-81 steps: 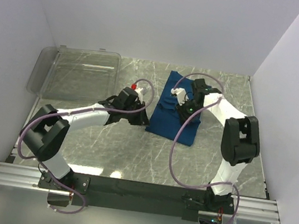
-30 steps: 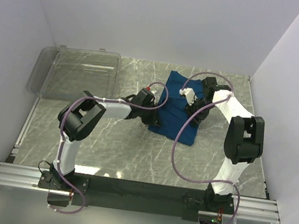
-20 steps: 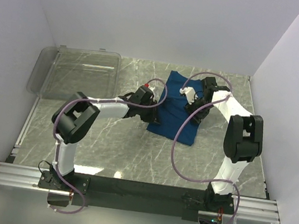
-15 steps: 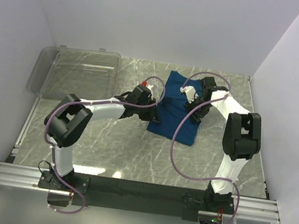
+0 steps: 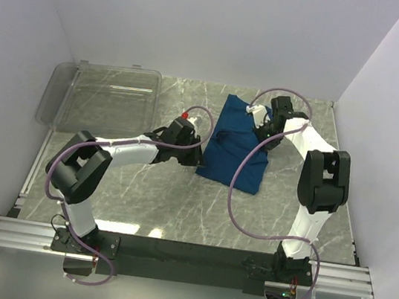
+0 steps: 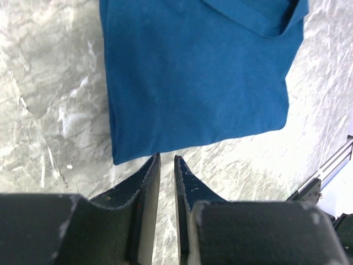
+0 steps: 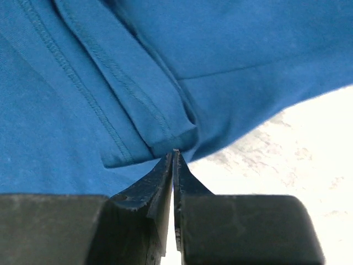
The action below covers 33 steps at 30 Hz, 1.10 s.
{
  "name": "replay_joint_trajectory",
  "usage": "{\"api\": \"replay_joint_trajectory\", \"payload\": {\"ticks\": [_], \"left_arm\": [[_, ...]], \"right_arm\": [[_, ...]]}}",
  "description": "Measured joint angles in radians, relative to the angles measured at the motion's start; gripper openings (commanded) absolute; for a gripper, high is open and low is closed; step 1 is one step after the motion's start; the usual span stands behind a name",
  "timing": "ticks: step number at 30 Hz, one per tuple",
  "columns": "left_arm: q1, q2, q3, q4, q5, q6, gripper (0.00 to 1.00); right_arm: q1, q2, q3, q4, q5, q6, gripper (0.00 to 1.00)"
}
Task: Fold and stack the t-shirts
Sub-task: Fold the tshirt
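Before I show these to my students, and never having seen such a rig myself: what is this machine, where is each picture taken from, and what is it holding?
This is a pair of robot arms, a left arm and a right arm, bolted to a marble-patterned table. The wide picture looks down from above and behind them. The two close-ups come from small cameras on the wrists, so the dark wedges at the bottom are each gripper's own fingers. On the table lie a partly folded dark blue t-shirt and, far left, a clear plastic bin. The left gripper, jaws only slightly apart, holds nothing and sits just off the shirt's edge. The right gripper is shut, apparently pinching a fold of the shirt.
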Motion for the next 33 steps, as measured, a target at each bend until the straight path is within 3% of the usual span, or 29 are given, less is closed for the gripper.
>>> {"api": "replay_joint_trajectory", "payload": {"ticks": [6, 15, 28, 33], "left_arm": [[0.0, -0.013, -0.03, -0.002, 0.0, 0.0, 0.25], [0.0, -0.058, -0.051, 0.0, -0.009, 0.0, 0.28], [0.0, -0.088, -0.111, 0.013, -0.017, -0.005, 0.28], [0.0, -0.088, -0.114, 0.024, -0.017, -0.009, 0.28]], "right_arm": [[-0.037, 0.0, 0.031, -0.021, -0.05, 0.006, 0.4], [-0.041, 0.0, 0.002, -0.048, -0.09, 0.0, 0.46], [-0.036, 0.015, 0.0, -0.061, -0.102, 0.003, 0.31], [-0.035, 0.016, 0.0, -0.063, -0.108, 0.004, 0.05]]}}
